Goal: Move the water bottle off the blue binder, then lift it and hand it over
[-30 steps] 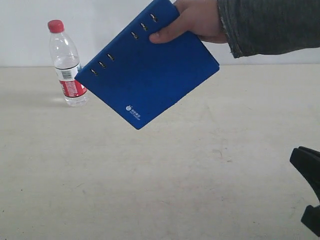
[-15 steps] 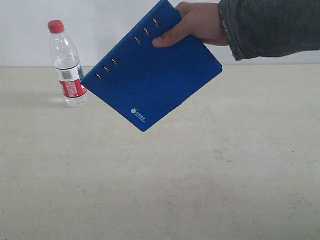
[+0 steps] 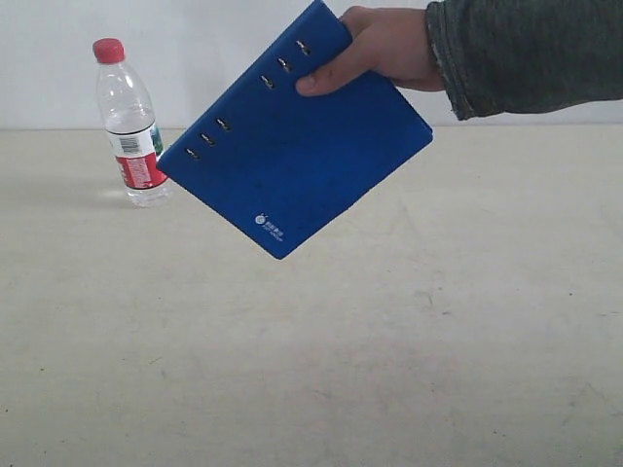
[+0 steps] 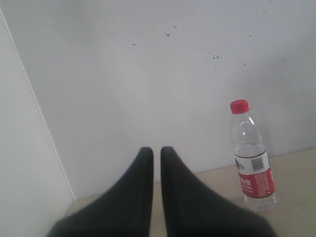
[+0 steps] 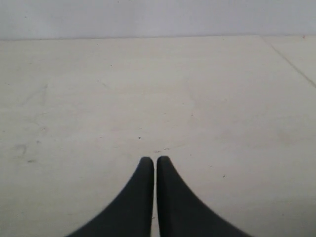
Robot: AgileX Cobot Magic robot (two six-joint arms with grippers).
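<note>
The water bottle (image 3: 129, 126), clear with a red cap and a red label, stands upright on the table at the far left; the left wrist view also shows the water bottle (image 4: 253, 158). The blue binder (image 3: 292, 146) is tilted in the air, held by a person's hand (image 3: 384, 47) at its upper corner, its lower-left corner just in front of the bottle. My left gripper (image 4: 157, 150) is shut and empty, well apart from the bottle. Over bare table, my right gripper (image 5: 155, 160) is shut and empty. Neither gripper shows in the exterior view.
A grey-sleeved arm (image 3: 526, 53) reaches in from the upper right. The pale table (image 3: 321, 360) runs back to a white wall (image 3: 195, 49). In the left wrist view a wall corner (image 4: 39, 123) stands beside the table's end.
The hand has shifted the binder slightly right. A black gripper part seen at the lower right edge a second ago has left the exterior view. The bottle has not moved.
</note>
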